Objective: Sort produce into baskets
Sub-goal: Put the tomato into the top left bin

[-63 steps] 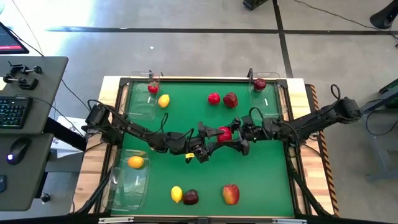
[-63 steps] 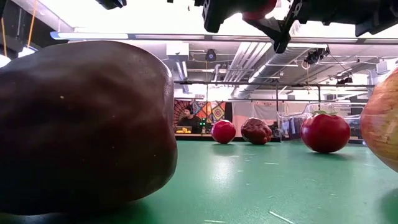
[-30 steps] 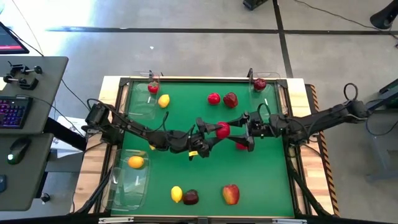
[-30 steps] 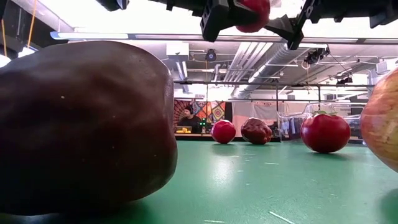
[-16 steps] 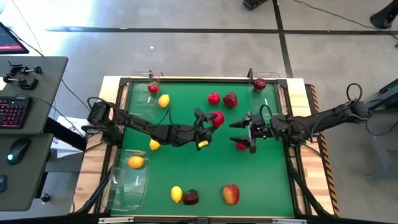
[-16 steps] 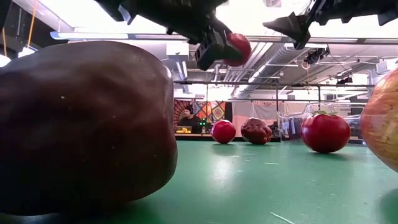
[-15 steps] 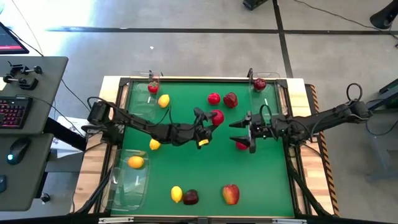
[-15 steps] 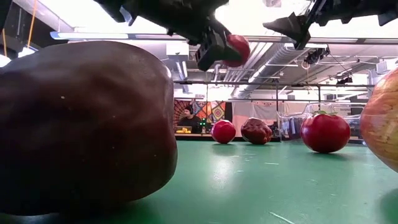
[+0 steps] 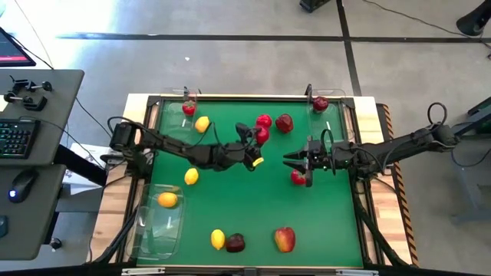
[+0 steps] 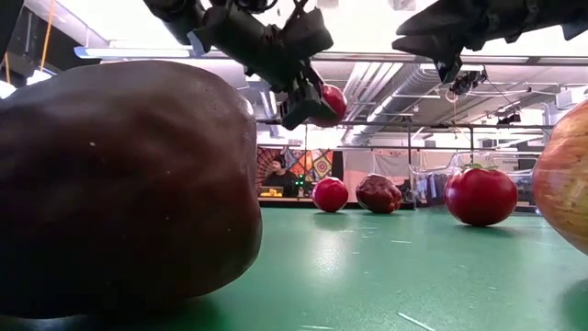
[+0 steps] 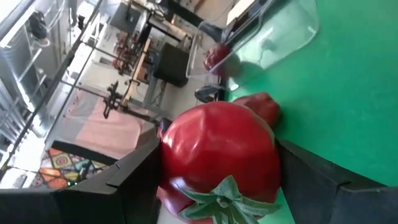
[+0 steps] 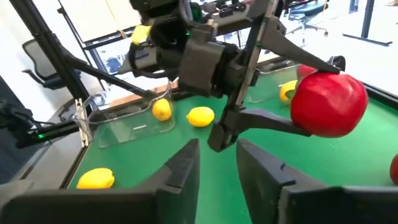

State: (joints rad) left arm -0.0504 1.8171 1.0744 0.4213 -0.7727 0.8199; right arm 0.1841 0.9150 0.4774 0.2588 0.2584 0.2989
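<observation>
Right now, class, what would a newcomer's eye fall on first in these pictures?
Probably the left gripper above mid-table, shut on a bright red tomato-like fruit with a green leafy top, held in the air. Opposite it hovers the right gripper, holding nothing, beside a small red fruit on the green mat. In the low view, a big dark red apple fills the foreground.

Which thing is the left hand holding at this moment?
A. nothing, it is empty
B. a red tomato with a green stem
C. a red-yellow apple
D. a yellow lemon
B. The left hand is closed on a red tomato with a green leafy stem, held above the green table.
</observation>
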